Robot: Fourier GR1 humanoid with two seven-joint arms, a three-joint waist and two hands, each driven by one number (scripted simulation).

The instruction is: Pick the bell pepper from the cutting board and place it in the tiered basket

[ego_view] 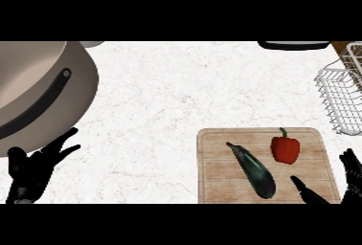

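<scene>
A red bell pepper with a green stem lies on the wooden cutting board, toward its right side. Beside it, to the left, a dark eggplant lies slanted on the same board. The white wire tiered basket stands at the right edge of the counter, partly cut off. My right hand is open at the lower right, its thumb over the board's near right corner, below and right of the pepper. My left hand rests open at the lower left, fingers up.
A large beige pot with a dark handle fills the upper left, just above my left hand. A dark object sits at the top edge right of centre. White marble counter lies between the pot and the basket.
</scene>
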